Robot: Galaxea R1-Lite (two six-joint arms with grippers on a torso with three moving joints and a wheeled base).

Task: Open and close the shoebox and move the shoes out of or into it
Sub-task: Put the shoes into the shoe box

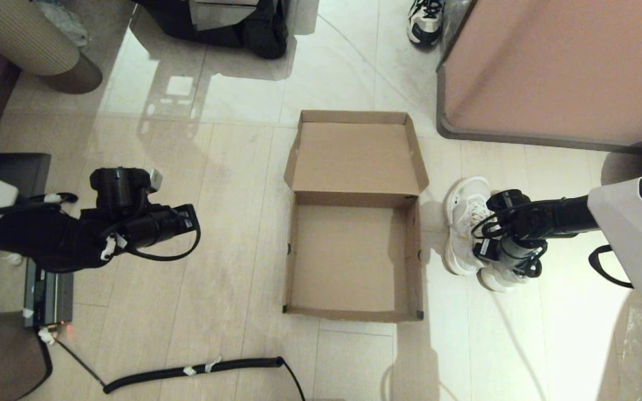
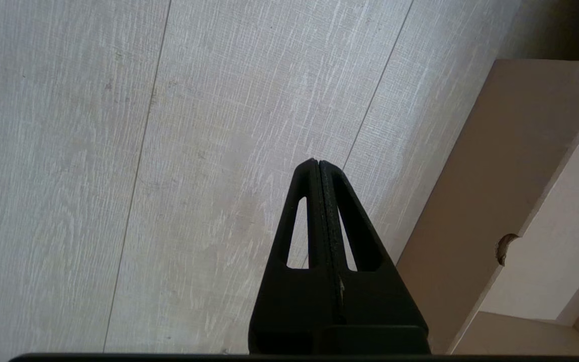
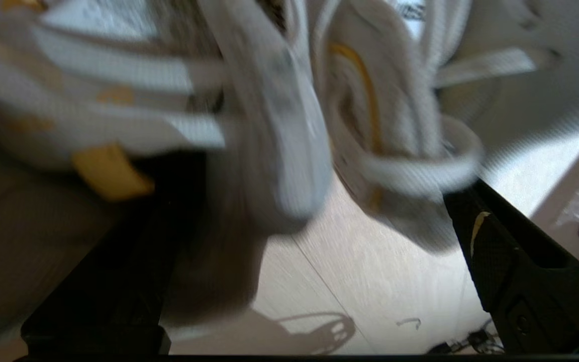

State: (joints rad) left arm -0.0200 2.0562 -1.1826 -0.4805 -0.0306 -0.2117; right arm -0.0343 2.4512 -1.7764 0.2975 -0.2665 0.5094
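The brown shoebox (image 1: 295,256) stands on the floor in the middle with its lid (image 1: 354,156) folded back, and its inside is empty. The white mesh shoes (image 1: 465,223) lie side by side just right of the box. My right gripper (image 3: 314,226) hangs over them, open wide; both shoes (image 3: 274,130) sit between its black fingers (image 3: 510,261), and I cannot tell whether the fingers touch them. In the head view the right wrist (image 1: 507,250) covers the middle of the pair. My left gripper (image 2: 318,163) is shut on nothing, above bare floor left of the box wall (image 2: 470,191).
A white-and-black sneaker (image 1: 426,21) sits at the far edge beside a pink cabinet (image 1: 560,67). A black coiled cable (image 1: 198,370) lies in front of the box. A beige bin (image 1: 31,44), dark equipment (image 1: 226,22) and a grey device (image 1: 48,295) stand around the left side.
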